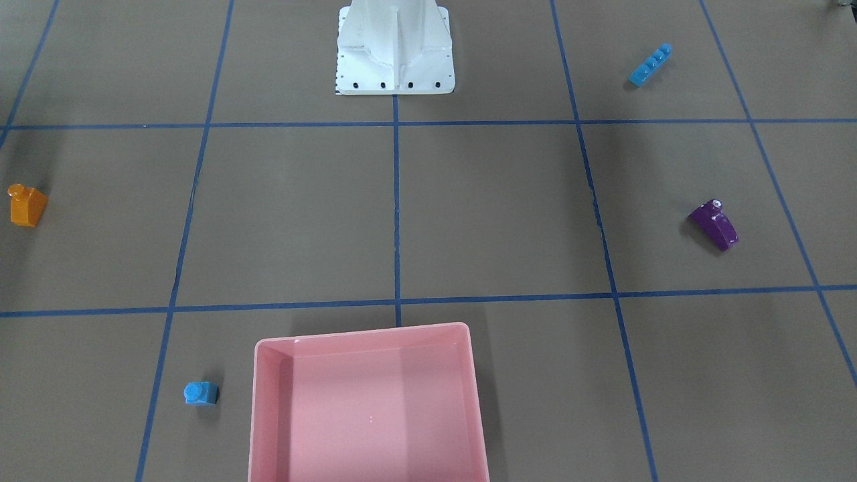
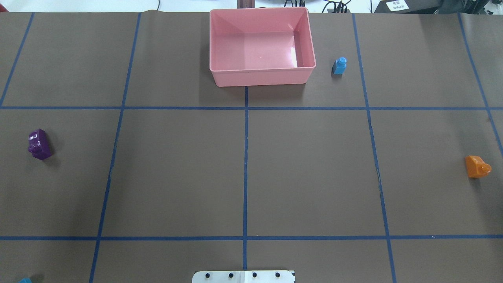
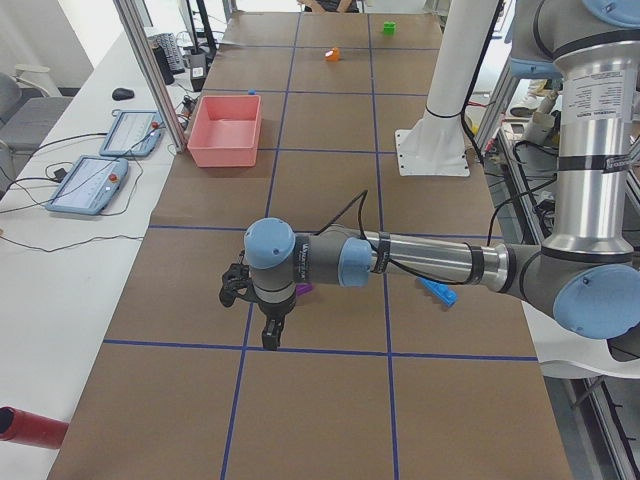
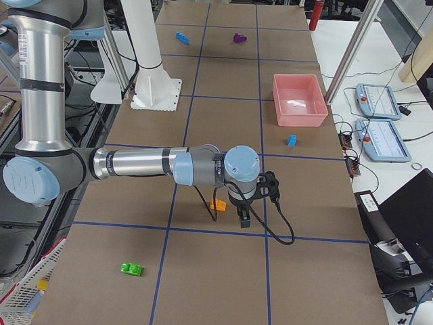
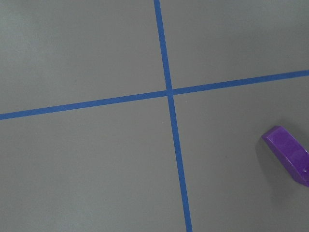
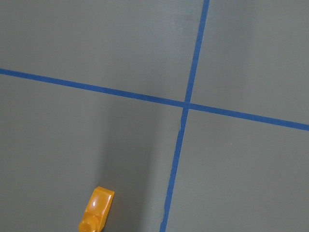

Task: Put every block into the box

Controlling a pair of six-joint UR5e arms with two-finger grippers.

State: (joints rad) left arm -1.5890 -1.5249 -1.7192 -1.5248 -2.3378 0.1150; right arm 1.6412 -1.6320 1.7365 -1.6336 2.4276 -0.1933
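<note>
Brown table (image 2: 177, 173) (blue-taped grid (image 2: 246, 157)), pink box (image 2: 259, 76), blocks scattered: orange (image 2: 476, 166), purple (image 2: 39, 144), green (image 4: 131, 269), small blue (image 2: 339, 65), long blue (image 1: 650, 65).
</note>
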